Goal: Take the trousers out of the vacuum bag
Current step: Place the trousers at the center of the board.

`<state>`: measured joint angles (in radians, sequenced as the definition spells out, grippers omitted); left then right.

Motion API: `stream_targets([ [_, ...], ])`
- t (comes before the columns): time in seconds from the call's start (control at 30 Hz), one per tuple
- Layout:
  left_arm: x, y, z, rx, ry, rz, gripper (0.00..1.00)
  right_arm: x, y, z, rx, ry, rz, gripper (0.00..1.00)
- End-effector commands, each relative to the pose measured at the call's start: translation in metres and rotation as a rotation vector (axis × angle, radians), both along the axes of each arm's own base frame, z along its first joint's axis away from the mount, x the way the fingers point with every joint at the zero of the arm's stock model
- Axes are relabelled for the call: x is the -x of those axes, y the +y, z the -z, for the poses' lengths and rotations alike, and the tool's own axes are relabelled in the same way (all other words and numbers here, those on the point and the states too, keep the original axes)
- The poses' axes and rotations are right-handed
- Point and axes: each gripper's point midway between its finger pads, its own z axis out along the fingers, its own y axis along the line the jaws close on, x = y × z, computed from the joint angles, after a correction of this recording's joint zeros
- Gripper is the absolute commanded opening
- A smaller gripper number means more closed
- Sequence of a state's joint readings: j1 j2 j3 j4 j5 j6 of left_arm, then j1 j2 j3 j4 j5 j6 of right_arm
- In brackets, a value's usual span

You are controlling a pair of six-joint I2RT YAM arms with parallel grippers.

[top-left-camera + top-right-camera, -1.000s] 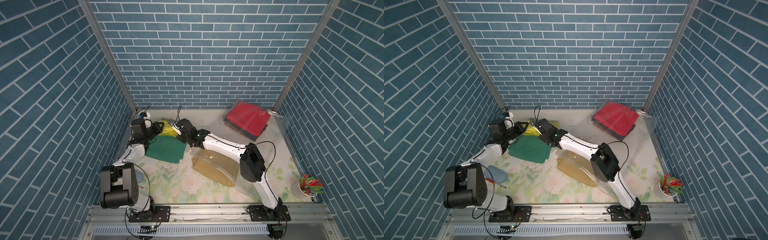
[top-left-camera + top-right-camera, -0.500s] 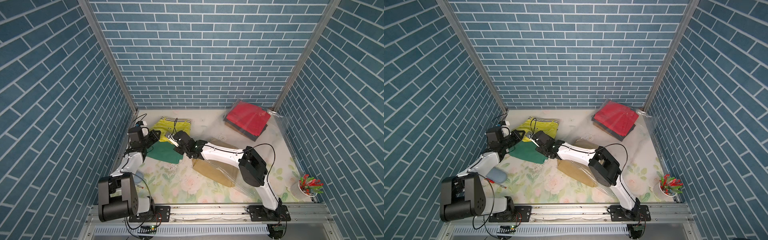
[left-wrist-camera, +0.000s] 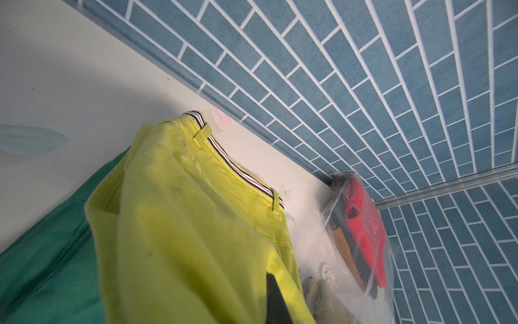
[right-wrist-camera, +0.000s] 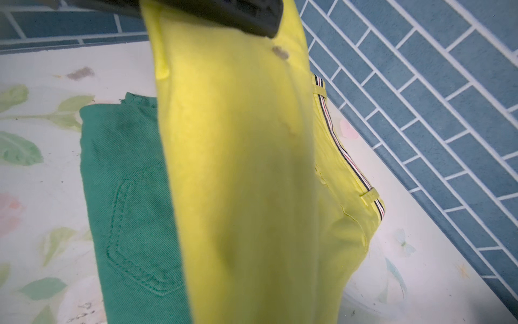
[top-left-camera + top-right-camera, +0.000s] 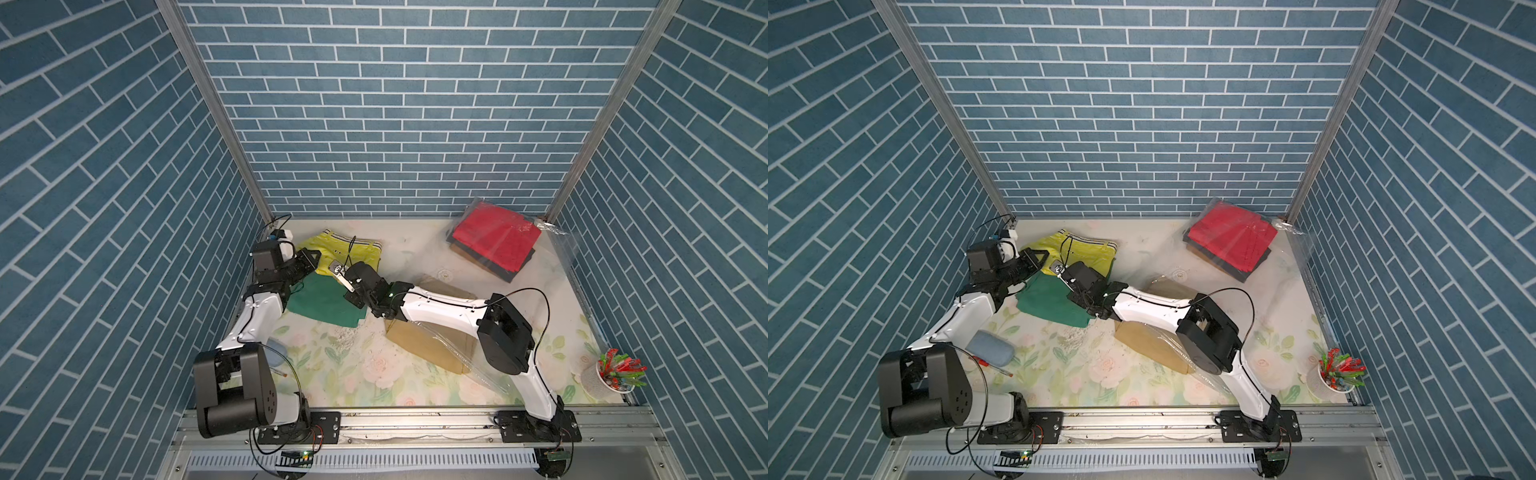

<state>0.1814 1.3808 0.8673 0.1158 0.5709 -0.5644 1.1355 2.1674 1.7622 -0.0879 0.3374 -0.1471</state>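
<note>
Both arms reach to the far left part of the floral surface (image 5: pixel 365 374), where the yellow trousers (image 5: pixel 365 253) are spread out with their striped waistband (image 3: pixel 238 168) toward the back wall. The left tool (image 5: pixel 309 262) is pressed together on the near edge of the yellow trousers; in the left wrist view the cloth rises up to the camera beside a dark finger (image 3: pixel 276 300). The right tool (image 5: pixel 337 272) is likewise closed on the same yellow cloth, which in the right wrist view hangs in a broad fold from a dark finger (image 4: pixel 224 14). The near edge of the yellow trousers lies over the green trousers (image 5: pixel 322 301), which are folded flat on the surface just in front of them, a stitched pocket showing in the right wrist view (image 4: pixel 131 224). The ochre brown trousers (image 5: pixel 428 345) lie under the right forearm near the middle of the surface, covered by the clear plastic of the vacuum bag (image 5: pixel 557 249). At the far right corner a stack with the red trousers (image 5: pixel 494 239) on top of darker folded pieces sits inside the bag; the small round white valve (image 5: pixel 444 273) shows on the plastic between that stack and the brown pair. A cup of coloured clips (image 5: pixel 615 370) stands at the near right edge, well apart from the garments.
</note>
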Motion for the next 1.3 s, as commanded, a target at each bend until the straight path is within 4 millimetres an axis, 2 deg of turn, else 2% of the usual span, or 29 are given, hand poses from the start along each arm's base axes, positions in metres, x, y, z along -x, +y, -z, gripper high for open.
stream_targets([
  [0.0,-0.008,0.037,-0.014,-0.085,-0.084,-0.153,0.0,0.026,0.013,-0.022,-0.074,0.033,-0.061,0.0],
  [0.13,0.005,0.046,0.021,-0.098,-0.006,-0.216,0.0,0.033,0.02,-0.01,-0.058,0.059,-0.093,0.0],
  [0.37,0.023,0.068,0.055,-0.111,0.077,-0.324,0.01,0.048,0.023,0.004,-0.05,0.111,-0.149,0.03],
  [0.67,0.031,0.089,0.075,-0.113,0.144,-0.405,0.09,0.072,0.023,0.011,-0.07,0.195,-0.24,0.24],
  [0.77,0.031,0.094,0.078,-0.111,0.151,-0.422,0.12,0.083,0.021,0.01,-0.086,0.231,-0.273,0.41],
  [0.83,0.03,0.097,0.079,-0.104,0.151,-0.428,0.16,0.087,0.017,0.007,-0.103,0.247,-0.277,0.48],
  [0.93,0.03,0.101,0.078,-0.088,0.149,-0.438,0.28,0.09,0.005,-0.001,-0.144,0.253,-0.266,0.56],
  [1.07,0.03,0.103,0.074,-0.079,0.141,-0.439,0.48,0.091,-0.016,-0.01,-0.215,0.278,-0.228,0.62],
  [1.13,0.029,0.103,0.067,-0.079,0.131,-0.442,0.69,0.092,-0.028,-0.015,-0.264,0.3,-0.212,0.63],
  [1.2,0.028,0.103,0.059,-0.078,0.121,-0.439,0.85,0.094,-0.039,-0.015,-0.299,0.324,-0.196,0.64],
  [1.27,0.029,0.103,0.049,-0.081,0.11,-0.438,0.96,0.096,-0.051,-0.015,-0.33,0.344,-0.181,0.65],
])
